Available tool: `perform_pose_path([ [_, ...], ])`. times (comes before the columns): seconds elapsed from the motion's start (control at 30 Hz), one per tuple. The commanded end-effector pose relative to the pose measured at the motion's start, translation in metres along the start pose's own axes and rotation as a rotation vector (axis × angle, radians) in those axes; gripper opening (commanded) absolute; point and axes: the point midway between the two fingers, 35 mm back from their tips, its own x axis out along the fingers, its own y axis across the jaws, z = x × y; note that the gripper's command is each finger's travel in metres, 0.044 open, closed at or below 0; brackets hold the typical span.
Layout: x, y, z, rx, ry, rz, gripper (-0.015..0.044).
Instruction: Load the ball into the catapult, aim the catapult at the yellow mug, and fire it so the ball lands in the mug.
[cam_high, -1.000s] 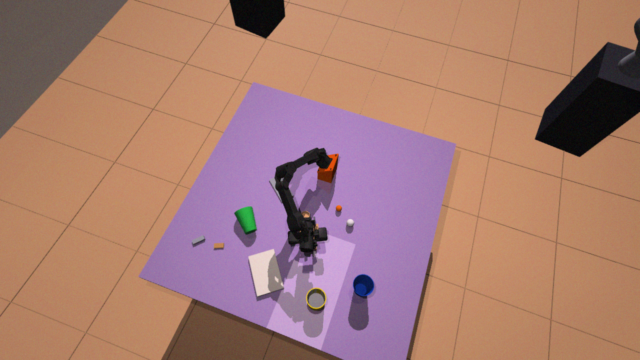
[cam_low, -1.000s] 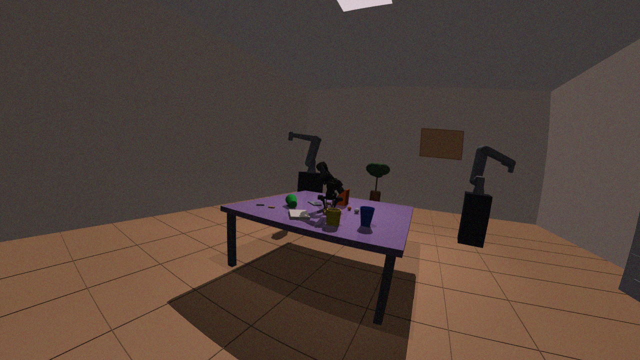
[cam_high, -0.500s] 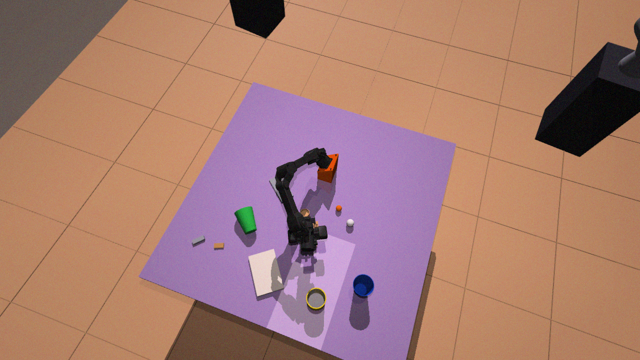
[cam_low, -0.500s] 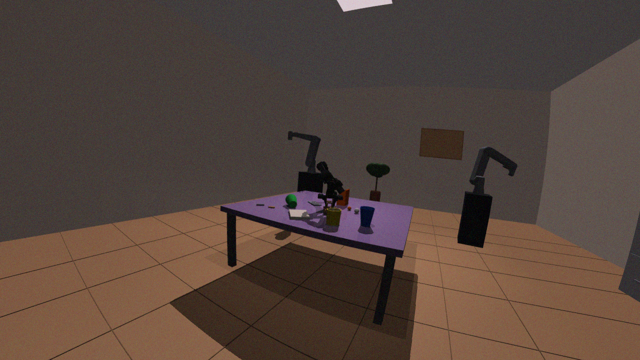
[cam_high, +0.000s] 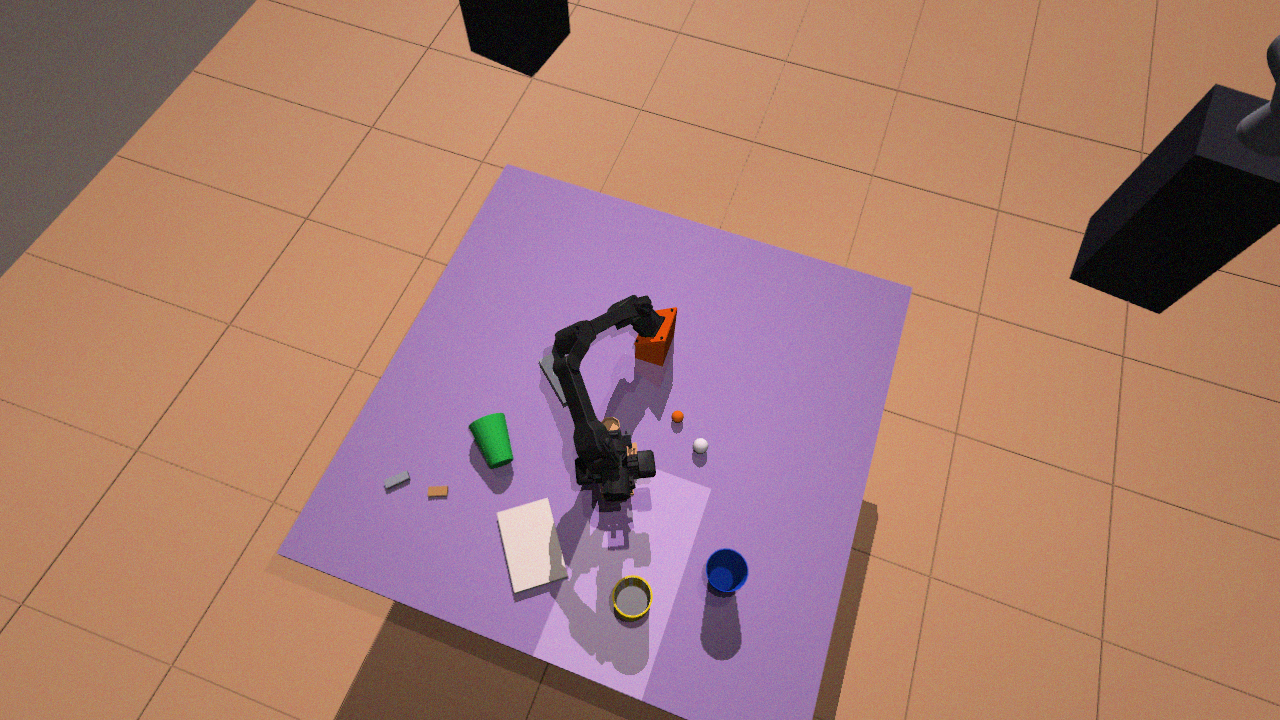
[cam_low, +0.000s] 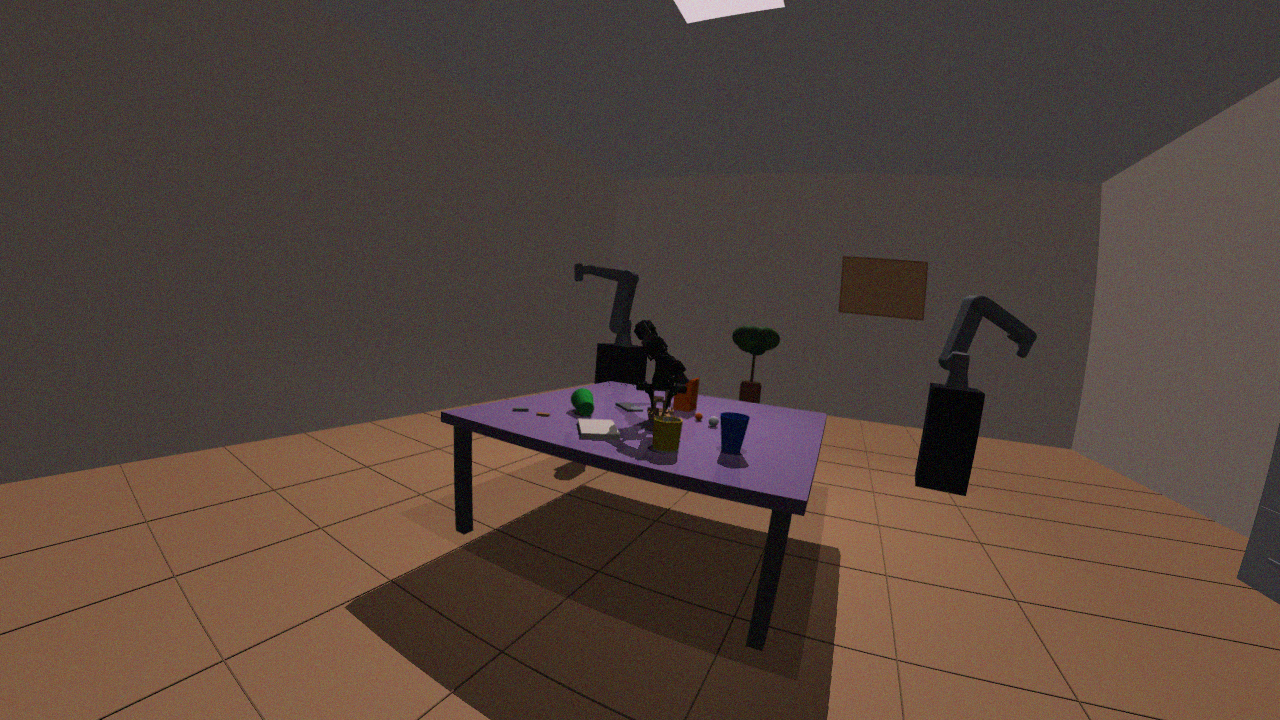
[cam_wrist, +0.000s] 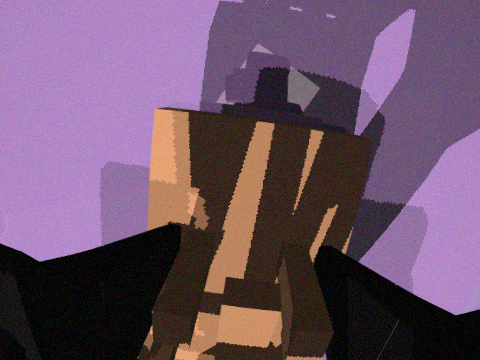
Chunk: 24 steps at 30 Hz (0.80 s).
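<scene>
My gripper is shut on the tan wooden catapult, one finger on each side of its frame, low over the table. The arm hides most of the catapult in the top view; its round cup shows behind the gripper, with no ball visible in it. An orange ball and a white ball lie on the purple table to the right of the catapult. The yellow mug stands upright toward the near edge, in front of the gripper.
A blue cup stands right of the mug. A white slab lies to the left of the mug. A green cup lies on its side farther left, near two small blocks. A grey slab lies partly under the arm, near its orange base.
</scene>
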Motion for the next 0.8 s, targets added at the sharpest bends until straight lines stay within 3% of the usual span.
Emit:
perform_pose_path([
  [0.0,0.003,0.001,0.000,-0.008,-0.006,-0.004,0.0000],
  [0.77,0.034,-0.001,0.000,-0.001,-0.002,-0.002,0.0000],
])
